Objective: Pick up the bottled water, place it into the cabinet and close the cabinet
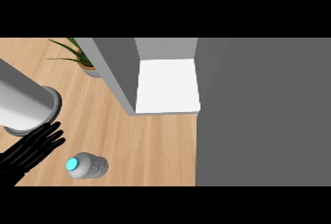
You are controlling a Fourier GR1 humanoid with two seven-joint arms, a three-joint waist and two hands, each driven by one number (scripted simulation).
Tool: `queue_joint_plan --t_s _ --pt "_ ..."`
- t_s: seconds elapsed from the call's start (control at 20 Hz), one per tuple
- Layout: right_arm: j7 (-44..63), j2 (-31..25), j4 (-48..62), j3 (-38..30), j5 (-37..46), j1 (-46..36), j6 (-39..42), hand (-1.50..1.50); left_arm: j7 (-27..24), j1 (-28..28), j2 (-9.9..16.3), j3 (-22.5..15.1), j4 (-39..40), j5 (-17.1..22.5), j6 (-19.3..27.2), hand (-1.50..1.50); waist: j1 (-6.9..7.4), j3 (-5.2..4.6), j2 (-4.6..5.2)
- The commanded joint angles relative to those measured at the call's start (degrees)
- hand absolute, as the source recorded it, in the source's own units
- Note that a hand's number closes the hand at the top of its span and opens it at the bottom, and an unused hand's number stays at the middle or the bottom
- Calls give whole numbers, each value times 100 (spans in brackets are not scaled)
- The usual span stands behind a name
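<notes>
The water bottle [86,166] stands on the wooden counter at the lower left, seen from above as a grey ribbed body with a cyan cap. My left hand [29,151] shows at the left edge just beside it, fingers straight and spread, a small gap from the bottle. The cabinet [123,74] stands open at the top middle, with grey walls and a bare white shelf [167,85] inside. My right hand does not show.
A wide dark grey panel [265,113] covers the whole right side. A big light grey cylinder [24,107] stands at the left, above my hand. A potted plant [81,57] sits at the back left by the cabinet wall.
</notes>
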Motion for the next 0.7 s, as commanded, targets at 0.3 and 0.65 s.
queue_joint_plan --t_s 0.3,0.65 --pt "195 52 -1137 -171 -1212 742 142 -150 -963 -720 -543 -141 1607 -1475 -384 -150 -62 -2 2" --pt "182 -125 -1281 -354 -1432 878 89 -150 -1779 -854 -815 -342 2502 -2602 -407 -150 -22 -10 14"
